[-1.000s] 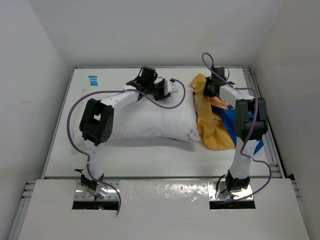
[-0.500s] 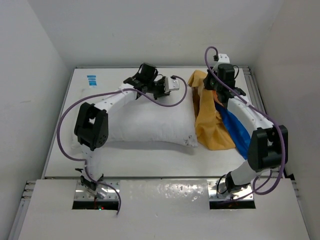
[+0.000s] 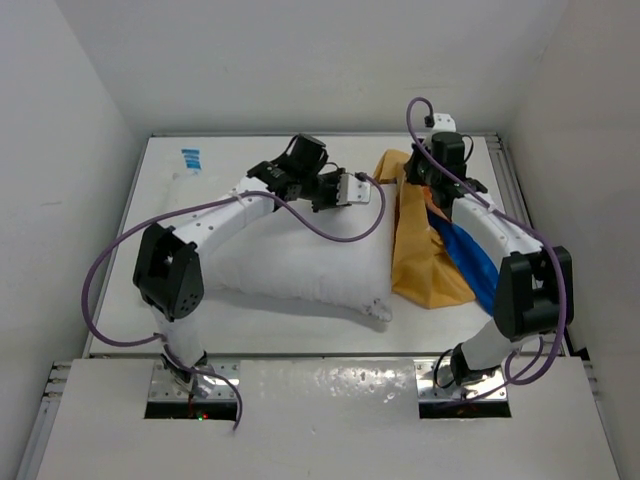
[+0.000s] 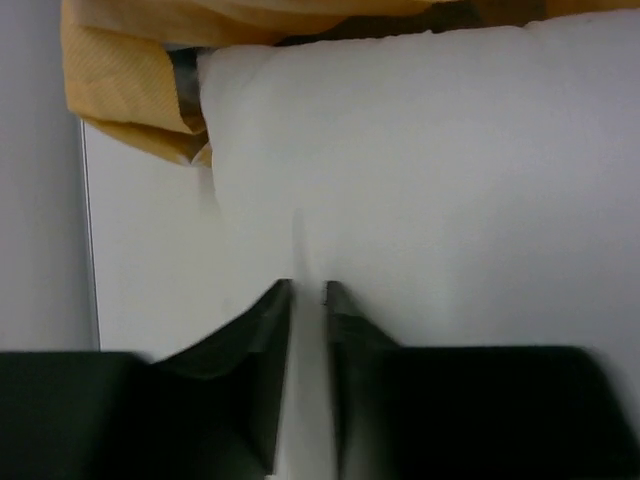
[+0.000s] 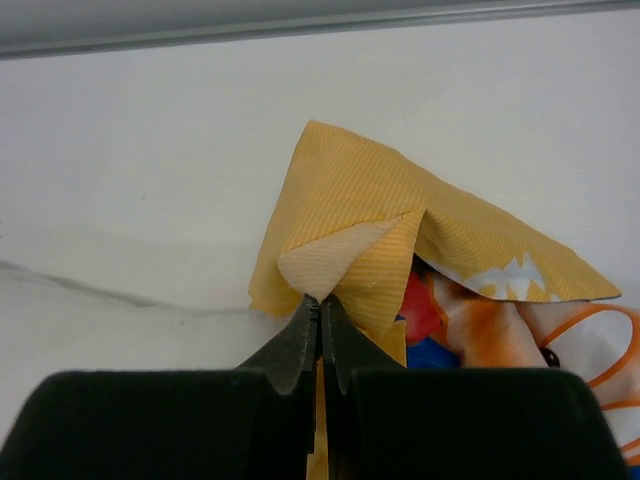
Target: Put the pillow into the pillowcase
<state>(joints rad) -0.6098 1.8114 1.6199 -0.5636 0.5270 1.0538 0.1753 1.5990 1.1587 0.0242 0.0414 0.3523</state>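
The plump white pillow [image 3: 290, 262] lies across the middle of the table, its blue-and-white tag [image 3: 188, 160] at the far left corner. The pillowcase [image 3: 420, 250] is crumpled to its right, orange-yellow side up, with a blue part [image 3: 470, 262] beside it. My left gripper [image 3: 345, 188] is at the pillow's far right corner, shut on a pinch of pillow fabric [image 4: 450, 180]; in the left wrist view its jaws [image 4: 308, 287] point at the orange pillowcase edge [image 4: 140, 80]. My right gripper [image 3: 420, 172] is shut on a folded orange corner of the pillowcase [image 5: 370, 200], fingertips [image 5: 321, 298] pinching it.
White walls close in the table at the back and both sides. A metal rail [image 3: 545, 290] runs along the right edge. Purple cables [image 3: 330, 225] loop over the pillow. Bare table [image 3: 300, 330] shows in front of the pillow.
My left gripper has risen and shifted slightly right. My right arm swung its elbow out to the right, its gripper still holding the orange corner.
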